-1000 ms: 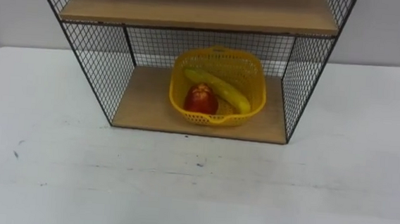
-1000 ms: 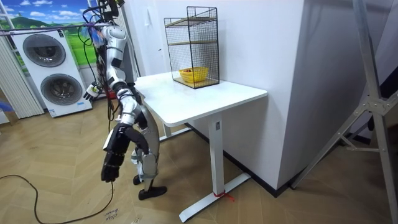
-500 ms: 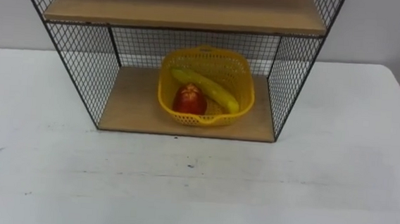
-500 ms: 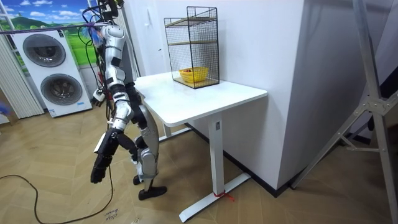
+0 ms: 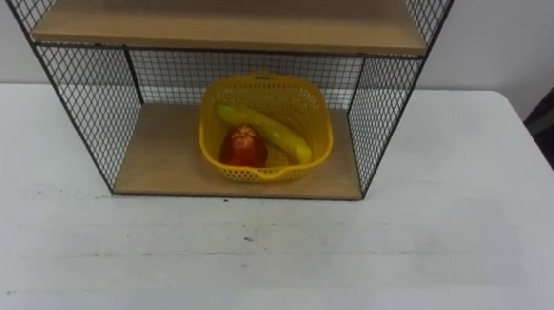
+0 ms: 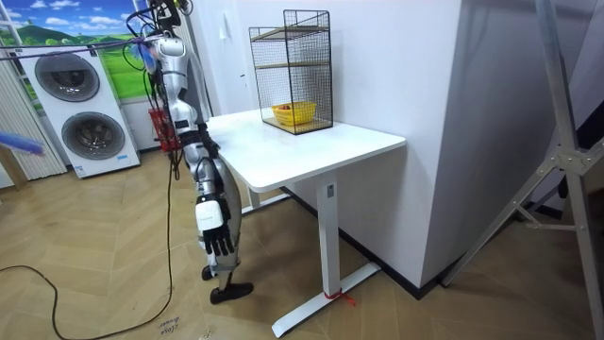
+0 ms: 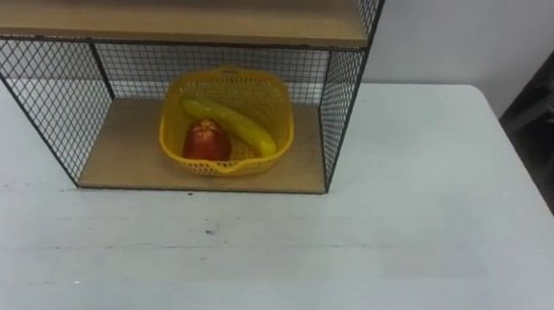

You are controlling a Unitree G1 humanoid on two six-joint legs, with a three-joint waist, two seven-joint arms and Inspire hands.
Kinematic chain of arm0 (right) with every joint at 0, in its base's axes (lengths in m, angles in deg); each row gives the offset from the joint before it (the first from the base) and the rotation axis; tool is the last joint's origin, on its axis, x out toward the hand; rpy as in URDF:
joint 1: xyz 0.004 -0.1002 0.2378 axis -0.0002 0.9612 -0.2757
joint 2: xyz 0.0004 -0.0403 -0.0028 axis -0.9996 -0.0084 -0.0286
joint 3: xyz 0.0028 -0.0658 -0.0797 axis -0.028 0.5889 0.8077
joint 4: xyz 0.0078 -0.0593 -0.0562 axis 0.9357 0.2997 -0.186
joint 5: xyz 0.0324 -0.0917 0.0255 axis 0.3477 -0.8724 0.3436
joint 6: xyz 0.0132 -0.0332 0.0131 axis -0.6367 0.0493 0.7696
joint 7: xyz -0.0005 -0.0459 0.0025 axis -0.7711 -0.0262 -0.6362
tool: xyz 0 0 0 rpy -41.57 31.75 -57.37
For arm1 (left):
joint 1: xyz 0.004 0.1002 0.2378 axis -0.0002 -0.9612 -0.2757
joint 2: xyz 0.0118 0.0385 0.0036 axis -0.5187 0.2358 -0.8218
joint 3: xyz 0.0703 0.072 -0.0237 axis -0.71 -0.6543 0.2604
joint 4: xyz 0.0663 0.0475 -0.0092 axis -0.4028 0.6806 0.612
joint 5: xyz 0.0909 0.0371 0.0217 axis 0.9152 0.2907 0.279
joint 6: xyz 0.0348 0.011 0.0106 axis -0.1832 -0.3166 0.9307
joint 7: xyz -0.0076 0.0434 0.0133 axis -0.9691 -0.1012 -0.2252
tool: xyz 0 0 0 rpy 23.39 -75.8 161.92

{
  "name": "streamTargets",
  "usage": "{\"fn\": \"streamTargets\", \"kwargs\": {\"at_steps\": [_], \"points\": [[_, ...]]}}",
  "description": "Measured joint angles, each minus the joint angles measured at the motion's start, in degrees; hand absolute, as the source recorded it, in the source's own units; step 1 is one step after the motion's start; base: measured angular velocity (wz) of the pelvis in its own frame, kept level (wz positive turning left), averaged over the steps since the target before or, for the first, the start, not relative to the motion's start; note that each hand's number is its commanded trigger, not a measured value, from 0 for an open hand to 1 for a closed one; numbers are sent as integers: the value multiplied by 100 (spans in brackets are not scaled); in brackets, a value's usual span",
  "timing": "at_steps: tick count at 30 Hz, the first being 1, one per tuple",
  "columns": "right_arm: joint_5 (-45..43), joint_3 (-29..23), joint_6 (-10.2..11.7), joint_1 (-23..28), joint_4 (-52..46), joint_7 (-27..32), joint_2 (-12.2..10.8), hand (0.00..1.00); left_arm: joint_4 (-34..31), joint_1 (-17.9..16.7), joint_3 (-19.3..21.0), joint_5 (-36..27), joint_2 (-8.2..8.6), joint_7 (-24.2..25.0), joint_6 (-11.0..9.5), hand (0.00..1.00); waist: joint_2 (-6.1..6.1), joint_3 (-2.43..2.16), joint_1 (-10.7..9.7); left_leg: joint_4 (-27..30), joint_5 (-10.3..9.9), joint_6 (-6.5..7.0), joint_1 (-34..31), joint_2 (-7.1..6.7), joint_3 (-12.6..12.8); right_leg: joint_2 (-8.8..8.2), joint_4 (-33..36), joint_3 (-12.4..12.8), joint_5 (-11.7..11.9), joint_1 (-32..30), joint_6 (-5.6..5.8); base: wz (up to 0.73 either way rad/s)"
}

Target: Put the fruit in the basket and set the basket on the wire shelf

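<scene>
A yellow basket (image 5: 259,172) stands on the bottom board of the black wire shelf (image 5: 155,159), a little right of its middle. In the basket lie a yellow banana (image 5: 265,132) and a red apple (image 5: 243,147). In the room view the shelf (image 6: 293,71) stands at the far end of the white table (image 6: 311,146), and I stand at the table's end on the room view's left, facing it. My right hand (image 6: 216,246) hangs beside my leg with its fingers relaxed and nothing in it.
Bare white tabletop (image 5: 347,267) spreads in front of the shelf and to both sides. Its right edge (image 5: 550,164) runs close by, with dark floor beyond. An upper shelf board (image 5: 228,20) lies above the basket. Washing machines (image 6: 80,113) stand behind me.
My right arm has swung forward from behind me and now hangs straight down. The eye view has shifted, so the shelf sits further left; basket and fruit have not moved.
</scene>
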Motion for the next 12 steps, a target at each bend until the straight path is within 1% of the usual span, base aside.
{"fn": "streamTargets", "kwargs": {"at_steps": [1,3,4,6,8,9,12], "points": [[-114,14,-4,-25,0,-35,-16,0,-1,8,-81,85,0,29,21,0,-10,2,-5,3,0,0,-5,0,1,1,1,2,0,-12,0,0],[-395,78,-2,-69,5,-143,-68,0,-5,51,-243,314,2,118,68,0,-44,24,-33,1,0,0,-7,5,15,7,1,14,1,-39,-2,-3],[-577,229,0,-120,5,-179,-92,0,-39,71,-356,325,2,157,67,0,-56,32,-36,-3,0,-1,-10,17,78,17,2,41,5,-53,-6,-14],[-734,432,11,-230,0,-224,-119,0,-54,47,-431,318,4,168,59,0,-47,33,-28,-30,0,-1,-10,36,137,67,-19,123,34,-77,-9,-17],[-771,549,35,-303,0,-325,-155,0,-53,35,-540,324,5,170,57,0,-8,22,-34,-61,0,-2,-20,59,149,83,-139,144,105,-49,-11,-6],[-773,669,61,-300,-2,-375,-171,0,-52,36,-543,322,6,169,58,0,0,23,-34,-76,1,-4,-23,62,148,86,-153,145,111,-48,-12,0],[-772,707,69,-285,-13,-439,-205,0,-51,37,-544,321,21,167,58,0,25,25,-36,-75,2,-6,-56,69,148,96,-183,145,131,-42,-14,0]]}}
